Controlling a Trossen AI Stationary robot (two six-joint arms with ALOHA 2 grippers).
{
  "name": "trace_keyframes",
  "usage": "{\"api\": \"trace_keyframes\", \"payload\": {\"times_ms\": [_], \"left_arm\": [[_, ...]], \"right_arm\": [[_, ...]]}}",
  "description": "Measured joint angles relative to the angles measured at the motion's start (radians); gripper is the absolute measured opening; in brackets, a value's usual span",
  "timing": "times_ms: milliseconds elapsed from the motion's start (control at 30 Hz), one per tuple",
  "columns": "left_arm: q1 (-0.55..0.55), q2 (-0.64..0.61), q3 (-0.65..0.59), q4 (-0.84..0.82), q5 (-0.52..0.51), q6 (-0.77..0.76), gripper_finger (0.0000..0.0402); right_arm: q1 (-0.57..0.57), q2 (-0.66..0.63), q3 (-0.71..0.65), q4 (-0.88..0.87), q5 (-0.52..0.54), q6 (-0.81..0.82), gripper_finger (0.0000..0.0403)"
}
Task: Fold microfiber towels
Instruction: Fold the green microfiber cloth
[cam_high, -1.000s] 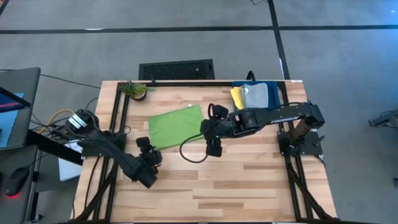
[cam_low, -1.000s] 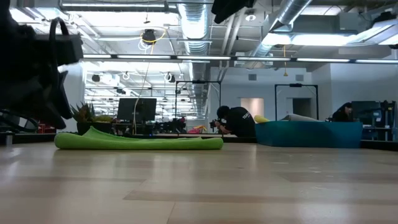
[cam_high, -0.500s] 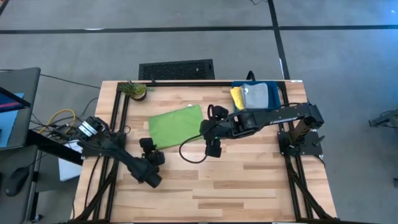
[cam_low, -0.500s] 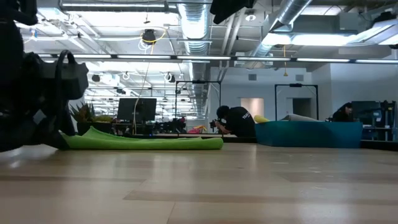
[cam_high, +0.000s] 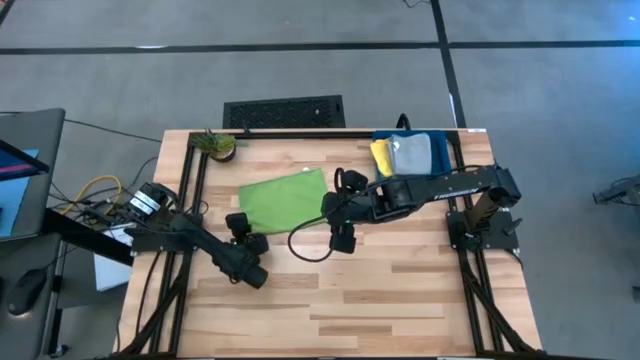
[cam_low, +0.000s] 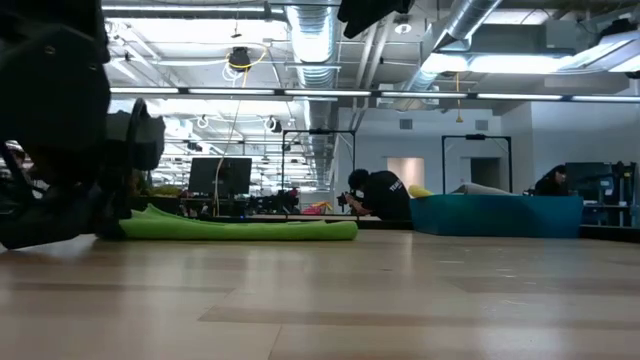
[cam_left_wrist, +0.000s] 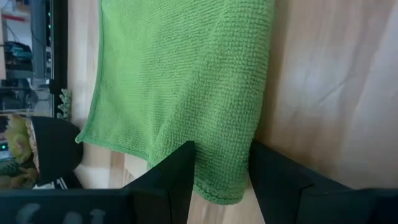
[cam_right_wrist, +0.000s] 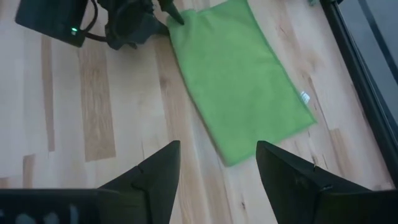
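Note:
A lime green towel (cam_high: 285, 200) lies flat on the wooden table, left of centre and slightly askew; it also shows in the low view (cam_low: 240, 228). My left gripper (cam_high: 238, 224) is low at the towel's near left corner (cam_left_wrist: 221, 186). It is open, with one finger on either side of that corner. My right gripper (cam_high: 336, 207) hangs open well above the table beside the towel's right edge, and the right wrist view looks down on the towel (cam_right_wrist: 239, 81). Yellow, grey and blue towels (cam_high: 408, 152) lie in a bin.
A dark teal bin (cam_high: 445, 150) stands at the far right corner and shows in the low view (cam_low: 495, 215). A small potted plant (cam_high: 216, 145) sits at the far left corner. Bare wood spreads over the near half of the table. People show in the room beyond.
My left gripper has come down and moved toward the far edge and the right, up to the green towel's near left corner, staying open. The towel has not moved.

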Motion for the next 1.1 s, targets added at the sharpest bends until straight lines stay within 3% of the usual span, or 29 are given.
{"api": "trace_keyframes", "payload": {"times_ms": [167, 400, 600, 833, 1100], "left_arm": [[0.030, 0.000, 0.000, 0.006, 0.028, 0.049, 0.0114], [0.049, 0.001, -0.001, 0.042, 0.097, 0.149, 0.0011], [0.050, -0.011, 0.031, -0.030, 0.118, 0.131, 0.0002], [0.046, -0.124, 0.058, -0.167, 0.182, 0.073, 0.0001], [0.041, -0.211, 0.060, -0.241, 0.162, 0.044, 0.0000]], "right_arm": [[0.000, 0.000, 0.000, 0.000, -0.007, 0.021, 0.0234], [0.002, 0.000, 0.000, -0.001, -0.011, 0.027, 0.0234], [0.002, 0.000, 0.000, -0.001, -0.023, 0.027, 0.0234], [-0.031, 0.038, -0.001, -0.011, -0.027, 0.020, 0.0234], [-0.084, 0.189, 0.000, 0.086, -0.220, -0.110, 0.0234]]}}
